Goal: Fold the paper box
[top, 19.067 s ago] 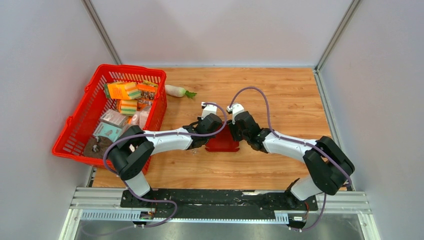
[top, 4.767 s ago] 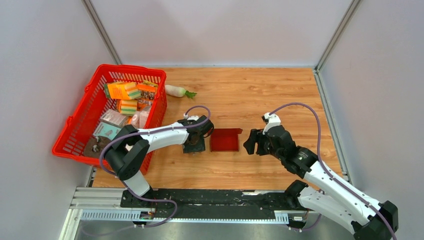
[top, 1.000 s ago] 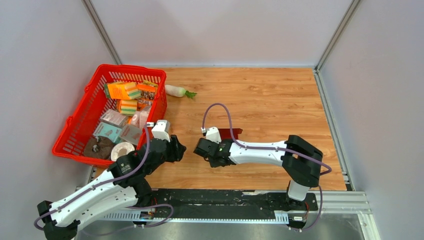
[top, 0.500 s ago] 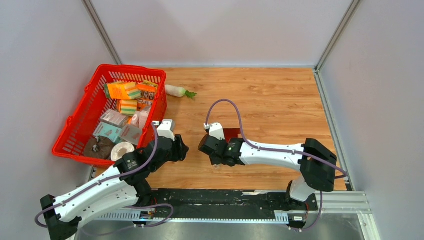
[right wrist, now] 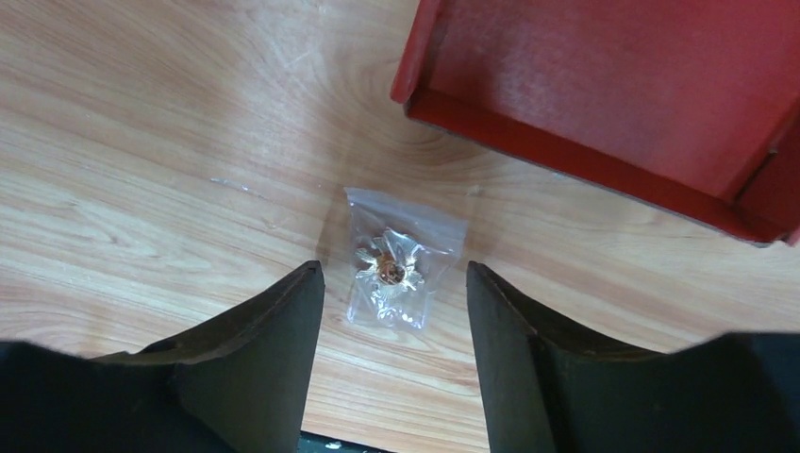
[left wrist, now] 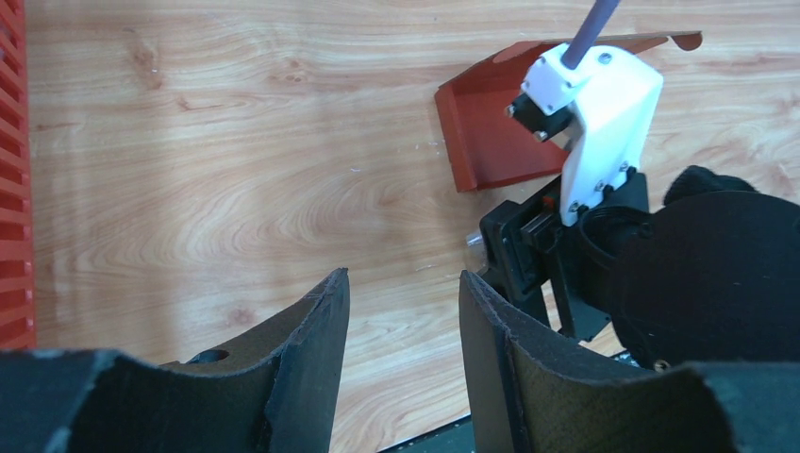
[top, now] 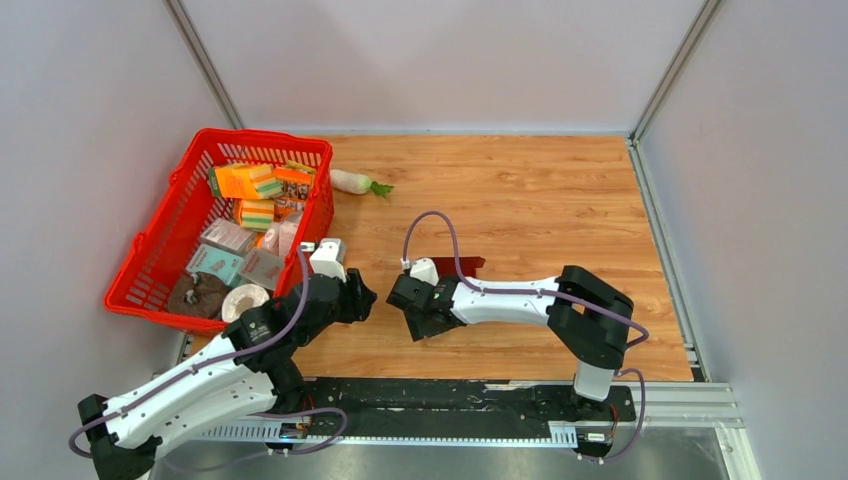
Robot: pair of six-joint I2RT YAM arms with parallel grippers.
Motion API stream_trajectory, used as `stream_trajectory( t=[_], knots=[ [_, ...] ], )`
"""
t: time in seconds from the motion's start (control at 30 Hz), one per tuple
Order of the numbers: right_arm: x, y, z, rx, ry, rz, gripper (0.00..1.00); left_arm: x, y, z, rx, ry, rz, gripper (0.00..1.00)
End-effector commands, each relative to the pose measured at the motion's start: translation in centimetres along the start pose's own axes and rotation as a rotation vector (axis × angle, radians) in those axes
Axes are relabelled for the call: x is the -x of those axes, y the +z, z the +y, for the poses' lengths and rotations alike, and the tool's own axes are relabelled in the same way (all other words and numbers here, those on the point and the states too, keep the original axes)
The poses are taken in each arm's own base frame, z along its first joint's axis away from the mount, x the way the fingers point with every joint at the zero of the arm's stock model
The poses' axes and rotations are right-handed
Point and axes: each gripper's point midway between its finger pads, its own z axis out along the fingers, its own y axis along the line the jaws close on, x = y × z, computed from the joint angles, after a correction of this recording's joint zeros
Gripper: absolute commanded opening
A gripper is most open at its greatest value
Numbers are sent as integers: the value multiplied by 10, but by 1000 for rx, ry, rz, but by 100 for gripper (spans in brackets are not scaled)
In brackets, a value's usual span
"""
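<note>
- Wooden bench (top: 560,190) inside grey walls, seen from above. A red basket (top: 262,137) of packets sits at its left edge, with a white radish (top: 352,181) just beside it.
- Box (right wrist: 613,94), dark red, sits near the middle of the bench, open side up, walls folded upright, one flap sticking out.
- Right tool (right wrist: 391,274) hovers at the box's near side, fingers apart, gripping nothing. A small clear bag (right wrist: 401,271) lies flat on the bench between them.
- Left tool (left wrist: 401,283) hangs to the left, fingers apart, empty.
</note>
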Motion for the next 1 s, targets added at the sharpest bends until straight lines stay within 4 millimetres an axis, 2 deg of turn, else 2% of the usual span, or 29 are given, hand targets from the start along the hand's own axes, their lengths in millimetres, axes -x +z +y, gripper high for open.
stream_trajectory(
  t=[0.0,0.1,0.13,0.23,0.3,0.33,0.37,0.47,0.63,0.8,0.9,0.93,0.97],
  knots=[
    [4,-4,23,88,53,15,59,16,-8,-7,-27,-8,-44,55],
    [2,-3,26,106,56,21,52,14,-8,-3,-17,-11,-41,55],
    [2,-2,25,101,55,22,44,13,-8,-3,-19,-15,-43,55],
    [-1,2,20,75,51,23,32,12,-8,-4,-29,-10,-39,55],
    [2,0,17,54,40,9,28,12,-9,-2,-19,-12,-38,55],
    [3,-2,18,49,27,-1,22,13,-9,-2,-17,-13,-43,55],
    [4,-4,17,38,14,-11,20,13,-8,-3,-22,-11,-42,55],
    [15,-16,22,57,-8,-71,15,12,-8,-3,-23,-3,-36,55],
    [39,-46,17,82,23,-181,9,13,-7,-6,-28,-1,-36,55],
    [66,-76,-8,45,58,-294,9,12,-5,-5,-22,9,-28,55],
    [84,-81,-30,32,86,-338,9,10,-2,-5,-15,17,-19,55],
    [96,-79,-41,22,117,-357,9,10,-1,-7,-26,18,-20,56],
    [97,-73,-51,10,97,-363,10,9,1,-8,-29,21,-16,56]
  ],
)
